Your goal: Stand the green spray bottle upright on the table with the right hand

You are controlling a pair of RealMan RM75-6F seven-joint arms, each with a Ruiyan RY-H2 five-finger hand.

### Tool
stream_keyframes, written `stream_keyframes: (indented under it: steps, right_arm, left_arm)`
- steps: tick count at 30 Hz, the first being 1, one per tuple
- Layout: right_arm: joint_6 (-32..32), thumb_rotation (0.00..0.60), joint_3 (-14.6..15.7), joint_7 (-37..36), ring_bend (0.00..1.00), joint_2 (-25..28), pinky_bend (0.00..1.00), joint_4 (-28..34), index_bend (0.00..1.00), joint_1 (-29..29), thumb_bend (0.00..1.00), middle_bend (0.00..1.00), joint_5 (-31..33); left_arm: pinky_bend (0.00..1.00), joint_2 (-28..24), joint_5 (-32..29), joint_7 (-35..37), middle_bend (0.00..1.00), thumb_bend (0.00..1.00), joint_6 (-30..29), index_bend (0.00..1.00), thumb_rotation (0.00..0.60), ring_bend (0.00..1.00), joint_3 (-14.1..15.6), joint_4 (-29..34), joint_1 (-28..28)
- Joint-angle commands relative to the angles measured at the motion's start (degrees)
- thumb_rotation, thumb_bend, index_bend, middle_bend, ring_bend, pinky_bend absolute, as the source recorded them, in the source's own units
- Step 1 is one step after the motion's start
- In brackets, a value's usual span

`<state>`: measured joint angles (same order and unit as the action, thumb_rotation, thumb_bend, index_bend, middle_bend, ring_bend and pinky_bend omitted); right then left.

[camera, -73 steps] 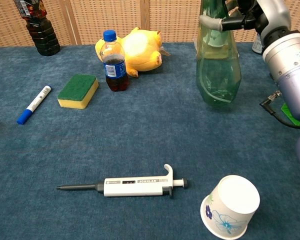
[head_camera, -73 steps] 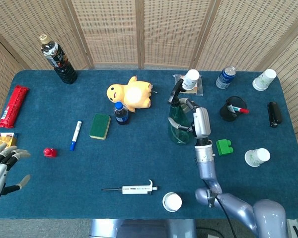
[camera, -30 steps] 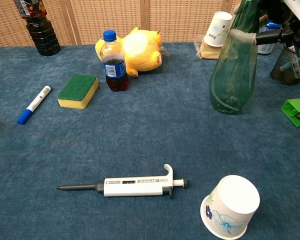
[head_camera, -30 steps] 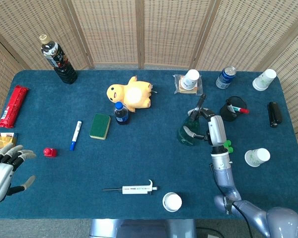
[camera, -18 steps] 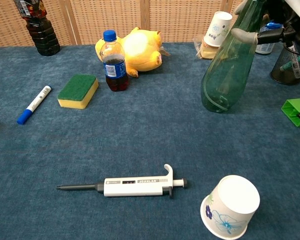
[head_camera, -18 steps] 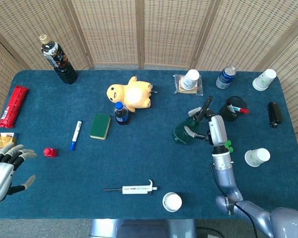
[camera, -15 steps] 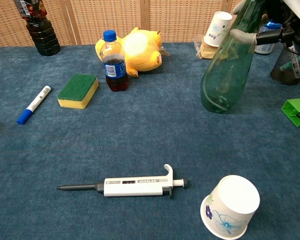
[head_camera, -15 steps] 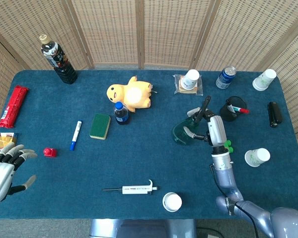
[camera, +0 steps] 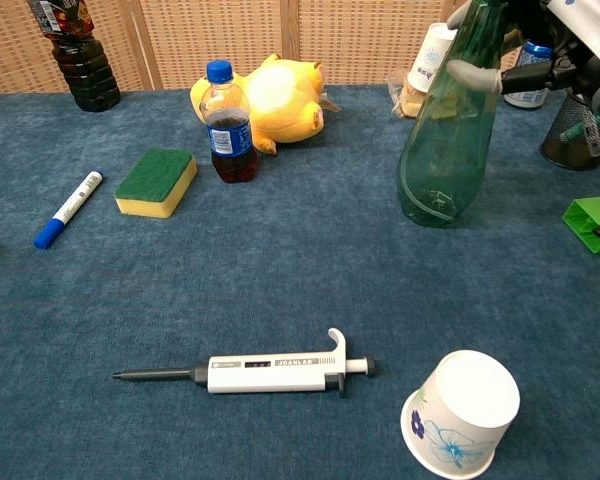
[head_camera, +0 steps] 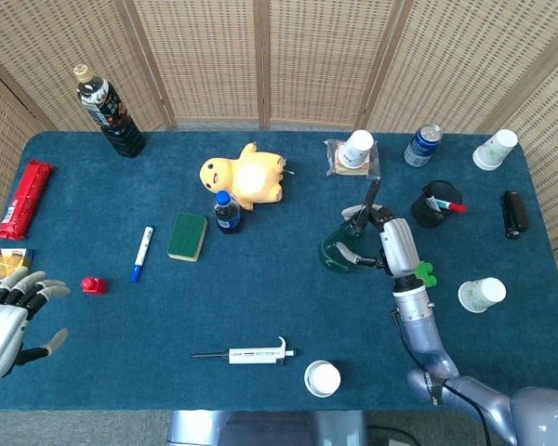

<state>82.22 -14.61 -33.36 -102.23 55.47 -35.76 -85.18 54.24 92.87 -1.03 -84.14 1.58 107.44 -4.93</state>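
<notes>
Chest view: right hand (camera: pixel 565 45) fingers grip the green spray bottle (camera: pixel 445 140), tilted toward one o'clock; early release risks toppling.

Right hand (head_camera: pixel 388 238) grips the green spray bottle (camera: pixel 446 140) near its neck, forearm reaching toward 12 o'clock. Left hand (head_camera: pixel 2 321) hovers, fingers (head_camera: pixel 26 286) spread.

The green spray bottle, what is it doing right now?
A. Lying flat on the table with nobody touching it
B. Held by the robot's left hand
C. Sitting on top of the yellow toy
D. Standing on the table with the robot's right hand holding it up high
D: the green spray bottle has its base on the blue table, and the right hand grips its upper part.
</notes>
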Motion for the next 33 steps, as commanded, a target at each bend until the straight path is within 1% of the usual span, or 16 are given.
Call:
stream_keyframes:
  steps: [1,3,8,13,19,26,30,33]
  right_arm:
    - [-0.85,0.481,-0.03,0.87,0.35,0.86,0.35,1.55,0.34,-0.27,0.31,0.43,0.05]
    - [-1.39,0.461,0.01,1.21,0.34,1.37,0.35,2.58,0.32,-0.29,0.31,0.43,0.16]
    - [-1.9,0.433,-0.2,1.73,0.34,1.76,0.34,3.74,0.31,-0.25,0.31,0.42,0.57]
    - [-2.45,0.436,-0.08,1.96,0.33,2.01,0.34,4.23,0.3,-0.14,0.31,0.42,0.75]
    - [-2.84,0.407,0.12,2.15,0.33,2.22,0.34,4.65,0.29,-0.26,0.31,0.41,0.49]
    - [-3.97,0.326,0.22,2.31,0.31,2.19,0.33,4.89,0.27,-0.64,0.31,0.39,0.62]
    - [-4.64,0.256,0.23,2.46,0.29,2.12,0.32,5.0,0.25,-1.0,0.31,0.38,0.62]
    - [-5.04,0.224,0.11,2.49,0.29,2.12,0.31,5.01,0.24,-1.13,0.3,0.37,0.85]
  left_arm:
    - [0.06,0.02,-0.01,0.02,0.3,0.33,-0.01,0.3,0.6,0.17,0.0,-0.05,0.0]
    - [0.06,0.05,-0.05,0.01,0.3,0.33,0.02,0.3,0.6,0.17,0.01,-0.08,-0.01]
    - [0.06,0.1,-0.07,0.0,0.3,0.33,0.03,0.3,0.6,0.17,0.02,-0.14,-0.02]
    - [0.06,0.11,-0.04,-0.04,0.3,0.33,0.03,0.3,0.6,0.17,0.02,-0.09,-0.04]
    - [0.06,0.12,-0.03,-0.09,0.3,0.33,0.0,0.3,0.6,0.17,0.02,-0.1,-0.05]
    - [0.06,0.09,0.0,0.01,0.3,0.33,-0.12,0.3,0.6,0.17,0.05,-0.18,0.0]
    - [0.06,0.1,-0.03,0.05,0.3,0.33,-0.11,0.3,0.6,0.17,0.04,-0.2,-0.01]
    - [0.06,0.1,-0.06,0.03,0.3,0.33,-0.12,0.3,0.6,0.17,0.02,-0.22,-0.02]
